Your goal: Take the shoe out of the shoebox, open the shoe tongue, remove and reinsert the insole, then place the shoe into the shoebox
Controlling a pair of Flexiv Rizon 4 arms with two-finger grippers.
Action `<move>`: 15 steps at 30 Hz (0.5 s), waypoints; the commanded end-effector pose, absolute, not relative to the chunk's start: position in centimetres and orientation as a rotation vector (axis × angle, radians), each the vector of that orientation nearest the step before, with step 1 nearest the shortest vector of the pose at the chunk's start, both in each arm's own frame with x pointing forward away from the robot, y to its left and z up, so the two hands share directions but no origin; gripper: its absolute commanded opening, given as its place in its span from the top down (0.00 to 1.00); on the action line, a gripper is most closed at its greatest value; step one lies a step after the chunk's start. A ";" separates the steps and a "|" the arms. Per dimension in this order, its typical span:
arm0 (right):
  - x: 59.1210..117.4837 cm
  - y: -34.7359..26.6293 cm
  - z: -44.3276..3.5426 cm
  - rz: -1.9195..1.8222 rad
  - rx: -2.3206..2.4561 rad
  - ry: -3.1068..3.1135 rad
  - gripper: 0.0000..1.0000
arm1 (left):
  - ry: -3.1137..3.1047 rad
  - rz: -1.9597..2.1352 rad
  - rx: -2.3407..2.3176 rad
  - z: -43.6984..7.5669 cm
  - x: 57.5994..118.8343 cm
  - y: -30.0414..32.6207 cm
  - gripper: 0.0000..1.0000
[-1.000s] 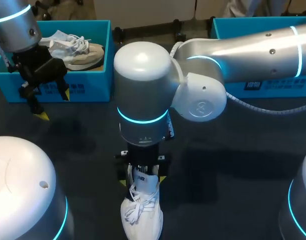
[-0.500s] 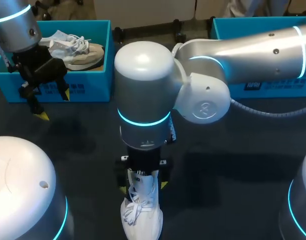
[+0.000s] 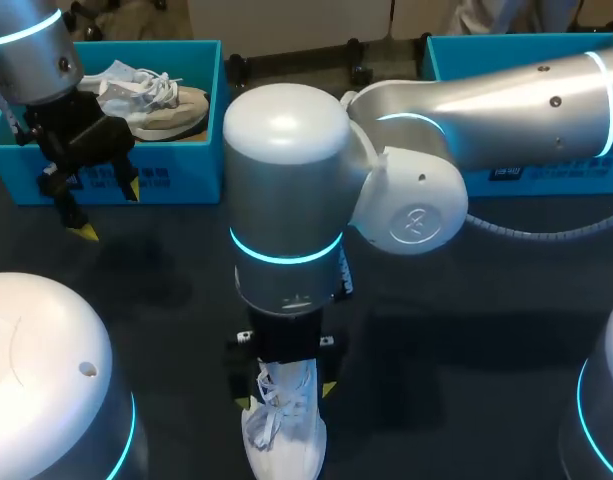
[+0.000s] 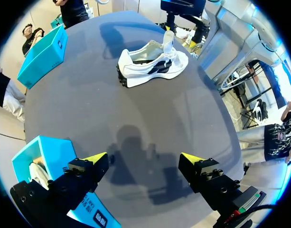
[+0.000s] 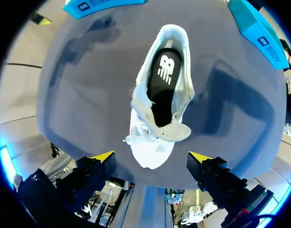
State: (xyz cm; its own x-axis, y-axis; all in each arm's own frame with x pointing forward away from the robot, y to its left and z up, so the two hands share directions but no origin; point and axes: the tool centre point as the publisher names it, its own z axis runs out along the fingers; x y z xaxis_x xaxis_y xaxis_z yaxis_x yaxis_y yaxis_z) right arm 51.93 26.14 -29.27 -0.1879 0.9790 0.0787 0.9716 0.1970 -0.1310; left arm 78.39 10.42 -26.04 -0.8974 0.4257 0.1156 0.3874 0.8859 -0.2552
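— What is sitting on the table (image 3: 436,330)?
— A blue shoebox (image 3: 176,180) far left; the white shoe (image 3: 286,430) is lying outside it, near the front.
— The grippers?
— The right gripper (image 5: 152,156) is hanging over the shoe, fingers spread. The left gripper (image 4: 143,157) is gaping, empty, by the shoebox.

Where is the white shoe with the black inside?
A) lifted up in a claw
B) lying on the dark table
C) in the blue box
B: the white shoe lies on the dark table, with the right claw open above it.
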 end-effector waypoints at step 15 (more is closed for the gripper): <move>52.9 27.4 -30.2 -0.003 -2.241 -2.142 0.66 | -2.886 0.336 -0.627 -26.0 78.4 10.5 0.00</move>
